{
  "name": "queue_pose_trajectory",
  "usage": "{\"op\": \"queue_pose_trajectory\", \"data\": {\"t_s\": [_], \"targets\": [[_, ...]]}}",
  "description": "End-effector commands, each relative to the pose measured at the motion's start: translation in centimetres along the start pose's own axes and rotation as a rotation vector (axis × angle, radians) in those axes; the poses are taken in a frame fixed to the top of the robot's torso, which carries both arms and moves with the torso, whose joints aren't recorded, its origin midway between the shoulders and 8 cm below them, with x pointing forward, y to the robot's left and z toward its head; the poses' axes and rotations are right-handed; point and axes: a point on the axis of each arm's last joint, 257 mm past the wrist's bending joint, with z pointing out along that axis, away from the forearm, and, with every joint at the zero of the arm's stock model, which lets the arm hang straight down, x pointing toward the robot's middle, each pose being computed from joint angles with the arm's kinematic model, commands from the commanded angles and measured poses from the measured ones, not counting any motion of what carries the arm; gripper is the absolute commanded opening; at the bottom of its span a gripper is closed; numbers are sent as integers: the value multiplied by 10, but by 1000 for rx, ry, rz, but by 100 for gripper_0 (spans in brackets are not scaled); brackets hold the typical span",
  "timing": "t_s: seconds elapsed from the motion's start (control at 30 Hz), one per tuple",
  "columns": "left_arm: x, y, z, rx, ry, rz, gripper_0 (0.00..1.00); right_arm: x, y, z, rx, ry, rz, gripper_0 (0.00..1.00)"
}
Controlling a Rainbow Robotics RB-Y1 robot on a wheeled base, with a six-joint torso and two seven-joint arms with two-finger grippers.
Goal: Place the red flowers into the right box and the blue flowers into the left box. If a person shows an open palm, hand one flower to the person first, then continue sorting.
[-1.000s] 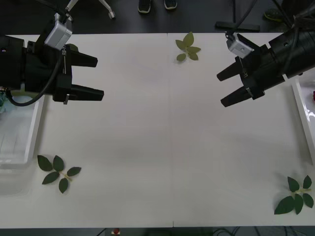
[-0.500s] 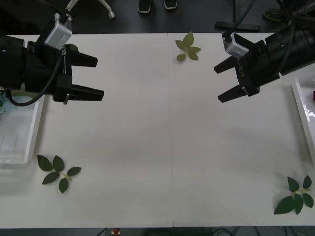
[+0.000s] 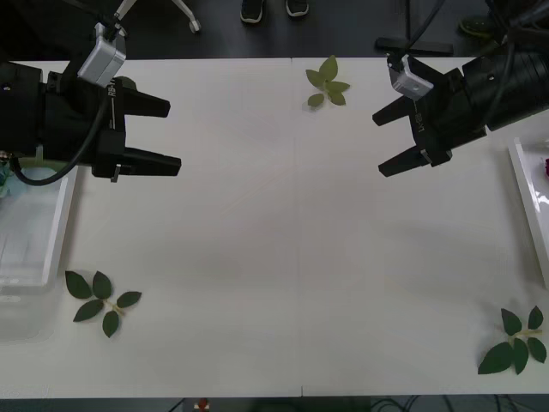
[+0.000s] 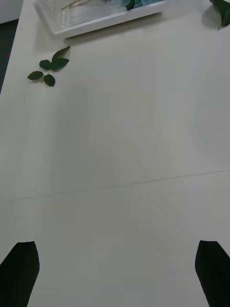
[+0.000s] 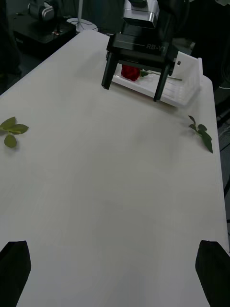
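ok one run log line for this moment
left gripper: open, empty, above table | right gripper: open, empty | deep-red rose: in white plastic right box | table: loose leaf sprigs

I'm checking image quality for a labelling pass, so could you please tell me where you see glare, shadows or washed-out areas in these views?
Front view: even light on the table, soft shadows under the open left gripper and open right gripper; the left box nearly blends into the tabletop. Right wrist view: broad pale sheen, faint shadow patches. Left wrist view: the red flower stands out sharply in the right box.

2 boxes (image 3: 51, 232), 3 leaf sprigs (image 3: 101, 301)
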Motion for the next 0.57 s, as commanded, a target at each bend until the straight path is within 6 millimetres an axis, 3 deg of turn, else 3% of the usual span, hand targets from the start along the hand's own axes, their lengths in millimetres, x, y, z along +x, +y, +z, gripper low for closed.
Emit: {"op": "queue_pose_trajectory", "data": {"t_s": [0.03, 0.37, 0.4, 0.57], "targets": [[-8, 2, -7, -19, 13, 56, 100, -35, -3, -1, 6, -29, -94, 94], [-8, 2, -7, -19, 13, 56, 100, -35, -3, -1, 6, -29, -94, 95], [-8, 2, -7, -19, 13, 56, 100, -35, -3, -1, 6, -29, -94, 100], [-8, 2, -7, -19, 13, 56, 100, -35, -3, -1, 6, -29, -94, 100]]}}
